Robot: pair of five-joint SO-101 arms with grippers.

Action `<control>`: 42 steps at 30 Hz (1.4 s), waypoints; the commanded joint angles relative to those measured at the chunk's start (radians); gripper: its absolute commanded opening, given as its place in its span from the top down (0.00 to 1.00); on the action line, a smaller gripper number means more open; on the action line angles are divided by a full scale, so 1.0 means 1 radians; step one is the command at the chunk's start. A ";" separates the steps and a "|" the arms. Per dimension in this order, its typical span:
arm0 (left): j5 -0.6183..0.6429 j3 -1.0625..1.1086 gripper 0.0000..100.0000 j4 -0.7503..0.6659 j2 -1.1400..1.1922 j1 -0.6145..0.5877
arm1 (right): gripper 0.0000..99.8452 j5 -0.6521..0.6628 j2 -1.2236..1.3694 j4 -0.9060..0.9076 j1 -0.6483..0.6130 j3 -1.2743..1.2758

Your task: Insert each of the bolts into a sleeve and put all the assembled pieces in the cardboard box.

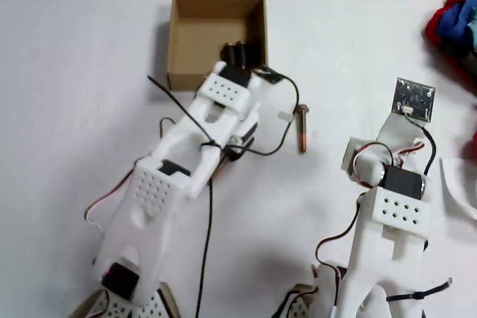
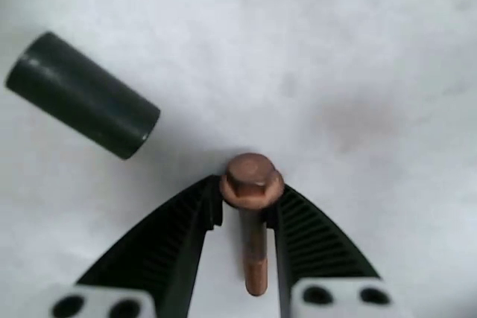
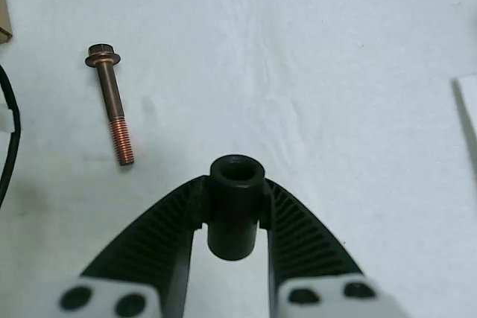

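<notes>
Tutor: White tabletop (image 1: 74, 109) carries the whole scene; read it from the arms outward.

Student: What lies nearest?

Tutor: Nearest are the two grippers. The right gripper (image 3: 235, 193) pinches the held sleeve (image 3: 235, 217) between its ribbed black fingers (image 3: 160, 243). The sleeve's bore faces away from the wrist and is unobstructed. The left gripper (image 2: 248, 193) is clamped on the held bolt (image 2: 253, 184) just under its flanged head, with the threaded end pointing back toward the wrist.

Student: And beyond the grippers?

Tutor: A loose sleeve (image 2: 82, 94) lies on its side near the held bolt, apart from it. A loose bolt (image 1: 302, 128) lies flat between the two arms, touching nothing. Farthest, the cardboard box (image 1: 186, 80) stands open-topped, with the end of the left arm (image 1: 186, 154) over its near corner.

Student: How far along is the task?

Tutor: By judgement, partway along. Two bolts and two sleeves are visible outside the box, and neither bolt sits in a sleeve. Dark sleeves lie in the box, though the arm hides one corner. One bolt and one sleeve are in hand, so mating them looks like the step due. The second pair would follow, and then both assemblies would go into the box.
</notes>
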 commanded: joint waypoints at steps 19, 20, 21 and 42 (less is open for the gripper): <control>0.012 -0.013 0.97 0.124 -0.284 0.066 | 0.98 -0.002 -0.035 -0.016 -0.005 -0.006; 0.012 -0.008 0.97 0.127 -0.325 0.068 | 0.98 -0.002 -0.036 -0.016 -0.005 -0.006; 0.012 -0.007 0.97 0.129 -0.367 0.071 | 0.98 -0.002 -0.036 -0.016 -0.005 -0.006; 0.304 0.449 0.97 -0.124 -1.105 0.095 | 0.98 -0.003 -0.059 -0.013 -0.012 0.011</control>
